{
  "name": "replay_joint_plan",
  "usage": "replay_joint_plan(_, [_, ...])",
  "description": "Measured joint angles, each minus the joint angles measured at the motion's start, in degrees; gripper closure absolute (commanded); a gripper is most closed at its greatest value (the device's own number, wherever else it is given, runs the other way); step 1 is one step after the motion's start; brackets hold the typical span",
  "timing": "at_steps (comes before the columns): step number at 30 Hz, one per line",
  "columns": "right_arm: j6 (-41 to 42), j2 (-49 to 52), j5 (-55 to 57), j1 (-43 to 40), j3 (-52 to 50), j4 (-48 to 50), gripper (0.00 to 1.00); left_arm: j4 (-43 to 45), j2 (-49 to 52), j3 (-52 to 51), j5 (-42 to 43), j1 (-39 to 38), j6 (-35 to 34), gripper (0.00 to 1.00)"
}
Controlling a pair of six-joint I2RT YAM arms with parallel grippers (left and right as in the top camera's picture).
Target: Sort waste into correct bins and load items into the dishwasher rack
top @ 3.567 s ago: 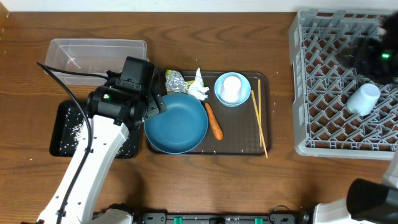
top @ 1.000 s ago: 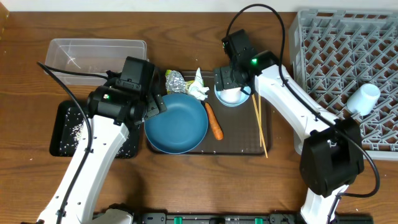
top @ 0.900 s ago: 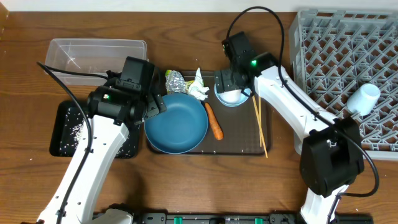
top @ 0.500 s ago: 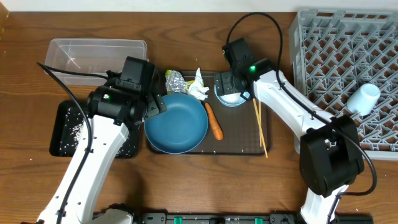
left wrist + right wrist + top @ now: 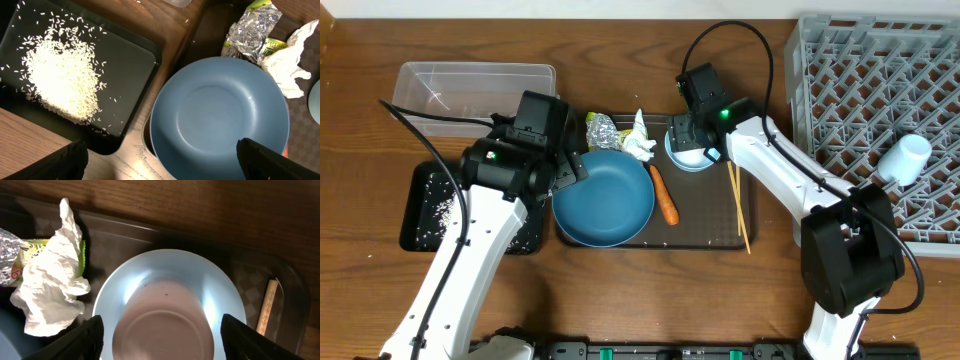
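Upturned cup (image 5: 161,305) sits in bowl (image 5: 220,300) on brown tray (image 5: 125,240), right gripper (image 5: 159,332) over it, jaws spread either side, not gripping, likely lining up a lift to rack (image 5: 840,120); left gripper (image 5: 159,157) jaws released wide above plate (image 5: 220,115).

Our left arm (image 5: 470,240) comes in from the near edge and slants away and to the right, its white forearm ending in a black wrist (image 5: 535,125). Our left gripper (image 5: 160,160) points straight down with its jaws spread wide; only its two dark fingertips (image 5: 67,160) show, one in each lower corner of the wrist view. Our right arm (image 5: 790,170) reaches from its black base at the near right, up and leftward across the middle. Our right gripper (image 5: 162,335) also faces down, jaws standing apart, a black finger at each side. The two grippers are well apart from each other.
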Motion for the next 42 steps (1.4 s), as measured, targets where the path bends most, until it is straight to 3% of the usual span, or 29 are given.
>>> replay_joint_plan(6, [0.0, 1.3, 0.0, 0.0, 0.0, -0.7, 0.34, 0.0, 0.0, 0.0, 0.0, 0.0, 0.0, 0.02])
replay_joint_plan(11, [0.3, 1.4, 0.0, 0.0, 0.0, -0.9, 0.48, 0.0, 0.0, 0.0, 0.0, 0.0, 0.0, 0.02])
replay_joint_plan(20, [0.5, 1.3, 0.0, -0.1, 1.3, -4.0, 0.51, 0.0, 0.0, 0.0, 0.0, 0.0, 0.0, 0.02])
replay_joint_plan(27, [0.3, -3.8, -0.3, -3.3, 8.9, -10.4, 0.51, 0.0, 0.0, 0.0, 0.0, 0.0, 0.0, 0.02])
replay_joint_plan(33, [-1.4, -14.6, -0.4, -14.5, 16.1, -14.1, 0.51, 0.0, 0.0, 0.0, 0.0, 0.0, 0.0, 0.02])
replay_joint_plan(42, [-3.3, -20.3, 0.6, -43.0, 17.4, -17.7, 0.50, 0.0, 0.0, 0.0, 0.0, 0.0, 0.0, 0.02])
